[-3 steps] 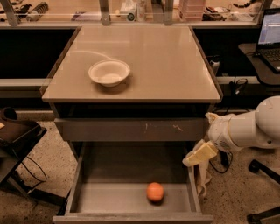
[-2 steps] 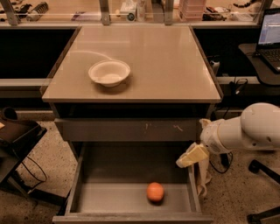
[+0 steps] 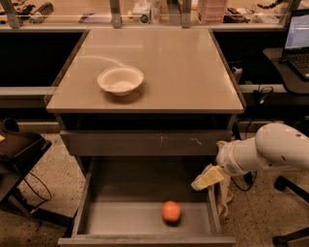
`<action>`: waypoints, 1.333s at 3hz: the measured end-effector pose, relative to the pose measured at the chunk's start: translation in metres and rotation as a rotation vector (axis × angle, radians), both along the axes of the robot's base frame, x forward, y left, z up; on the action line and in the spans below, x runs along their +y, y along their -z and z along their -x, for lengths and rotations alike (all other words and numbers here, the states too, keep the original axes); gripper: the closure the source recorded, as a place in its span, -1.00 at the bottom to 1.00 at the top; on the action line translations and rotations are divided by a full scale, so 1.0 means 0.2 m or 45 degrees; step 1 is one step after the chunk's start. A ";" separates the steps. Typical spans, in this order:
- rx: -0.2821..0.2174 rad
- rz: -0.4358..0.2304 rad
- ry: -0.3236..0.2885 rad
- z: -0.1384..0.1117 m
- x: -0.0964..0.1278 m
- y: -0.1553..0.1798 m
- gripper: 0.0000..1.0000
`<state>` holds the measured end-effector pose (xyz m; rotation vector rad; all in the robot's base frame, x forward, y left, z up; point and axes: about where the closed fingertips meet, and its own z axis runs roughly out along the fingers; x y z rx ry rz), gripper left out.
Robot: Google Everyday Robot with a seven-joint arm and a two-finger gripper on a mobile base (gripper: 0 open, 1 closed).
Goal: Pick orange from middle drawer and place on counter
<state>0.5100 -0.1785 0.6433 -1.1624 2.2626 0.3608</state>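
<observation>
The orange [image 3: 171,211] lies on the grey floor of the open middle drawer [image 3: 120,217], near its front lip and right of centre. My gripper [image 3: 206,178] comes in from the right on a white arm and hangs over the drawer's right side, above and to the right of the orange, not touching it. The counter [image 3: 183,67] is the glossy beige top above the drawer.
A shallow white bowl [image 3: 120,80] sits on the counter's left half. A closed drawer front [image 3: 145,142] with pale scratches is above the open drawer. A cluttered bench [image 3: 145,12] runs behind. A laptop [image 3: 297,41] stands on a desk at the right, a dark stand [image 3: 19,149] at the left.
My gripper and arm have moved mainly down, at the drawer's right side. The orange has not moved.
</observation>
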 end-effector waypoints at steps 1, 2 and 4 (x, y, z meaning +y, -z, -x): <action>0.036 -0.011 -0.020 0.01 0.04 0.08 -1.00; 0.181 -0.039 -0.040 0.05 0.14 0.38 -1.00; 0.242 -0.105 -0.052 0.06 0.20 0.56 -1.00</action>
